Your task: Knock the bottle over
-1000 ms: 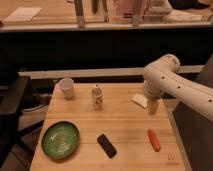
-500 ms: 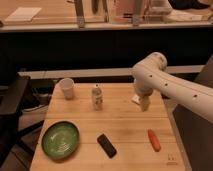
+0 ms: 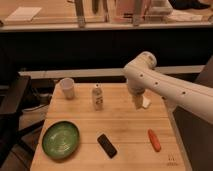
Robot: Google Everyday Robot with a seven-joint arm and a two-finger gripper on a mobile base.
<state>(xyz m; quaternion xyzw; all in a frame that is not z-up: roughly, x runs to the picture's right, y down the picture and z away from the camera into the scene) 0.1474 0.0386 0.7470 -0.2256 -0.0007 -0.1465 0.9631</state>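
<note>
The bottle [image 3: 97, 97] stands upright on the wooden table [image 3: 125, 125], toward the back, left of centre. It is small and pale with a narrow capped neck and a darker label band. My gripper [image 3: 137, 103] hangs from the white arm [image 3: 165, 87] to the right of the bottle, apart from it, well above the table top.
A white paper cup [image 3: 67, 88] stands at the back left. A green bowl [image 3: 60, 139] sits at the front left, a black flat object [image 3: 106, 145] at the front centre, an orange-red carrot-like object [image 3: 154, 140] at the front right. A small white object [image 3: 145, 103] lies beside the gripper.
The arm has swung left across the table, bringing my gripper closer to the bottle. The bottle and the other objects have not moved.
</note>
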